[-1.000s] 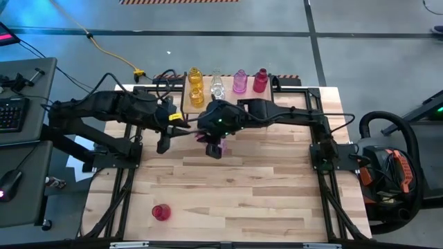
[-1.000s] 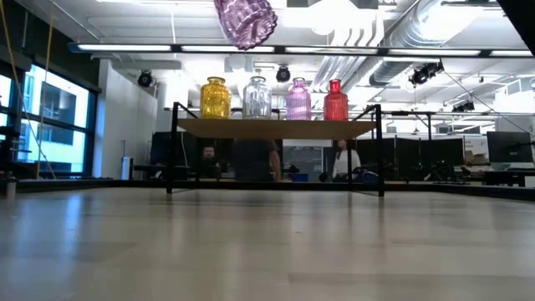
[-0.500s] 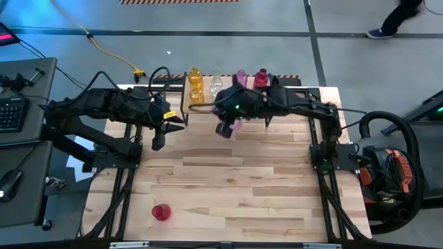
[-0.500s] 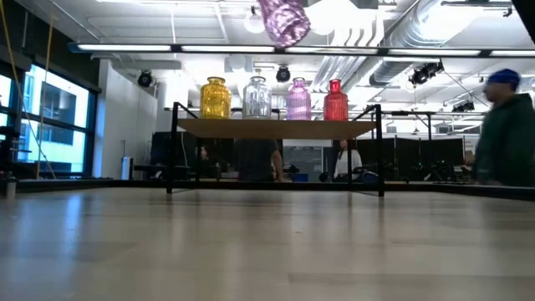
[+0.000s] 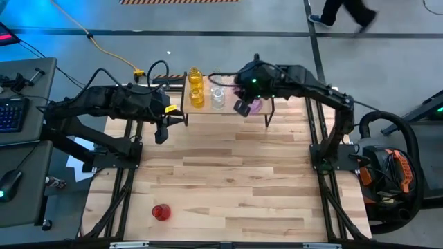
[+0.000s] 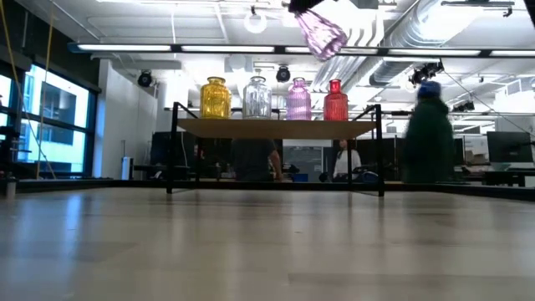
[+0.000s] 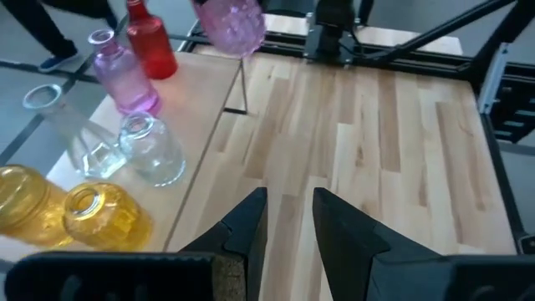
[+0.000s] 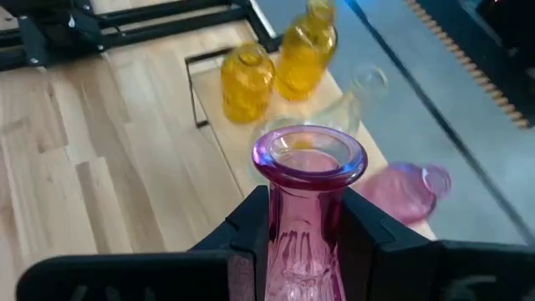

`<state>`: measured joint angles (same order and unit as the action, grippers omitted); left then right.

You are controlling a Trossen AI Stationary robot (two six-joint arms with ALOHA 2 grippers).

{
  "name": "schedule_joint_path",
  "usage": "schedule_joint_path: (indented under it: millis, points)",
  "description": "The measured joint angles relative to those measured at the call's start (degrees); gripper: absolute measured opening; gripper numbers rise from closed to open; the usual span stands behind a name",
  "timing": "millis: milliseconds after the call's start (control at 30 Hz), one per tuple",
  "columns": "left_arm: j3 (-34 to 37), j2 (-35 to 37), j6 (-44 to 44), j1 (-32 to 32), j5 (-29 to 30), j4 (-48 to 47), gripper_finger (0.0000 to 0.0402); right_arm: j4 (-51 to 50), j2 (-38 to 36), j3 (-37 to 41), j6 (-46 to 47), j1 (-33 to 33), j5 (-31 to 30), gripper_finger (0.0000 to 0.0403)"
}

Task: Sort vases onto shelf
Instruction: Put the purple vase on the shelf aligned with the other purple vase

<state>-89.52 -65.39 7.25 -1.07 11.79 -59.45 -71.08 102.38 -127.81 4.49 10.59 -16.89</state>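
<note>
- Shelf (image 5: pixel 208 111) is our landmark, sitting at the far edge of the desk (image 5: pixel 228 187).
- Right gripper (image 8: pixel 301 234) hangs above the shelf's right half, fingers (image 8: pixel 251 221) clamped on the neck of a pink vase (image 8: pixel 305 209), which is in the air and touching nothing else.
- From desk level, that pink vase (image 6: pixel 322 33) floats tilted, high over the row standing on the shelf (image 6: pixel 276 127).
- On the shelf: two yellow vases (image 7: pixel 75 213) at the left end, two clear vases (image 7: pixel 150 150) next to them, then a second pink vase (image 7: pixel 125 75) and a red vase (image 7: pixel 150 46) toward the right end.
- Left gripper (image 7: pixel 288 221) waits over the desk just left of and in front of the shelf, fingers (image 7: pixel 251 221) a narrow gap apart, holding nothing.
- Another red vase (image 5: pixel 160 211) stands alone on the desk, well apart from the shelf, near the front left.
- Person (image 6: pixel 428 134) in the room beyond the shelf.
</note>
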Motion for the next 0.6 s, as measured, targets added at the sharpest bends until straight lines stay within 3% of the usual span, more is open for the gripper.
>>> schedule_joint_path:
  millis: [200,400,600]
  points:
    - [0.0,0.0,0.0,3.3,0.0,-0.7,0.009,6.1,-9.3,14.1,0.9,4.3,3.6,0.0071]
    - [0.0,0.0,0.0,6.5,0.0,-0.7,0.009,23.4,-17.9,31.4,1.6,5.2,5.2,0.0071]
    - [0.0,0.0,-0.3,8.8,0.0,-0.7,0.009,42.8,-21.7,47.0,3.2,5.2,4.6,0.0072]
